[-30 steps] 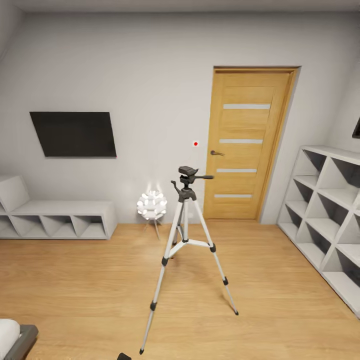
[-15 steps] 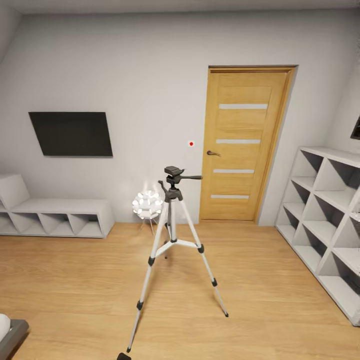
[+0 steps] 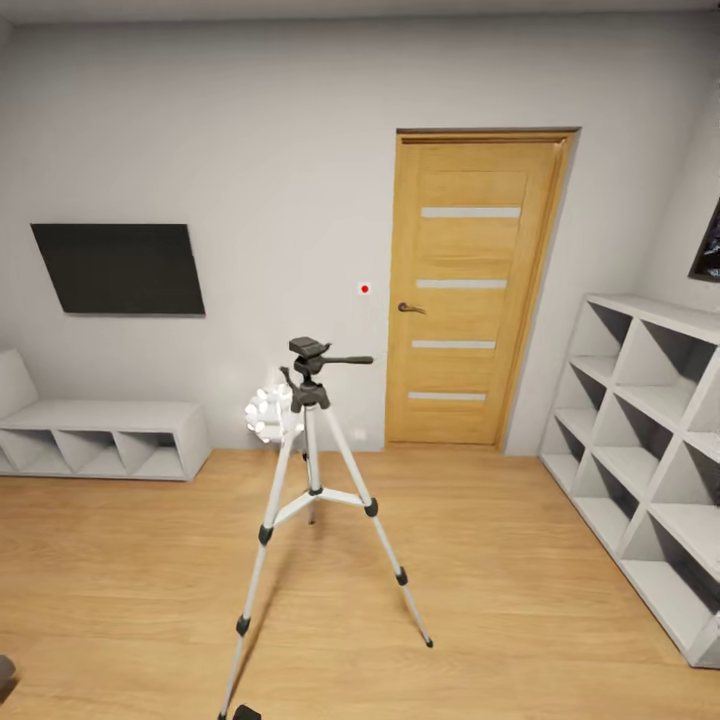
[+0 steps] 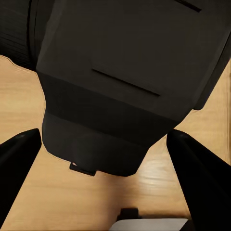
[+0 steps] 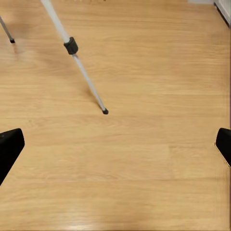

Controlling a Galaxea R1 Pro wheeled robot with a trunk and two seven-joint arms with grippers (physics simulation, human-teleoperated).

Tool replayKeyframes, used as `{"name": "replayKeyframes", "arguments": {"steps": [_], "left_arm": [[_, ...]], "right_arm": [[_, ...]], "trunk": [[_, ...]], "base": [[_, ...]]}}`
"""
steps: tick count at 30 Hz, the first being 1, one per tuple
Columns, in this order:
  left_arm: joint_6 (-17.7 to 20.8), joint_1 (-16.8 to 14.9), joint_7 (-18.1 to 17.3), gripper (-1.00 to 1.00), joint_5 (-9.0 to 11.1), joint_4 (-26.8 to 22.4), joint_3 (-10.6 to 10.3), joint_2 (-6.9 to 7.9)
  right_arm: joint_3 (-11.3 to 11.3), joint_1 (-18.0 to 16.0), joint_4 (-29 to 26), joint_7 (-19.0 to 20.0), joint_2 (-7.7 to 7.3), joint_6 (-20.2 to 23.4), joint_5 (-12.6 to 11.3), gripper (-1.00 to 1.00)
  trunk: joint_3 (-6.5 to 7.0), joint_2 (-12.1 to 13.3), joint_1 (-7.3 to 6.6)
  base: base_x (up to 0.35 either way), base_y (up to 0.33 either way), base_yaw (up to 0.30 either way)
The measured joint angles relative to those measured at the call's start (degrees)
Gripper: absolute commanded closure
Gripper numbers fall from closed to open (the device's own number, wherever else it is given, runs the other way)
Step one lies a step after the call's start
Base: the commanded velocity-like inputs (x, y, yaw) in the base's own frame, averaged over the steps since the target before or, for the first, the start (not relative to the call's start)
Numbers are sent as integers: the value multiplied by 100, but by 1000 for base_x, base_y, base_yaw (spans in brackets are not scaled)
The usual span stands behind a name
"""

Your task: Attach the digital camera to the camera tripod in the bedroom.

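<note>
White-walled bedroom with wood floor (image 3: pixel 520 600): the tripod (image 3: pixel 312 480) is seen standing before the door (image 3: pixel 470 290). Cube shelves (image 3: pixel 650 450) are shown empty. The camera (image 4: pixel 125 82) is held between left hand (image 4: pixel 103 163) fingers; the right hand (image 5: pixel 115 144) is spread wide.

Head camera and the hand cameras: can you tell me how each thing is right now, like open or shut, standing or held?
camera tripod: standing upright, legs spread, head bare.
digital camera: held between the left gripper fingers, above the floor.
right gripper: open, holding nothing.
door: shut.
TV: screen dark.
lamp: glowing white.
</note>
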Motion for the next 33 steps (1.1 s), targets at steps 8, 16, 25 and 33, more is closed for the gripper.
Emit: {"name": "replayKeyframes", "arguments": {"steps": [8, 16, 25, 33], "left_arm": [[0, 1, 0, 100, 0, -2, 0, -3], [-1, 2, 1, 100, -2, -3, -1, 2], [-1, 0, 2, 100, 0, -1, 0, 1], [-1, 1, 1, 100, -2, 6, -2, -2]], "right_arm": [[0, -1, 2, 0, 10, 5, -8, -100], [0, -2, 4, 2, 11, 14, -9, -100], [0, 0, 6, 10, 2, 12, -1, -100], [0, -1, 11, 2, 8, 9, -1, -100]], "trunk": [[0, 0, 0], [0, 0, 1], [0, 0, 2], [0, 0, 2]], "base": [[159, -296, 157], [33, -198, 281], [1, -7, 107], [2, -1, 72]]}}
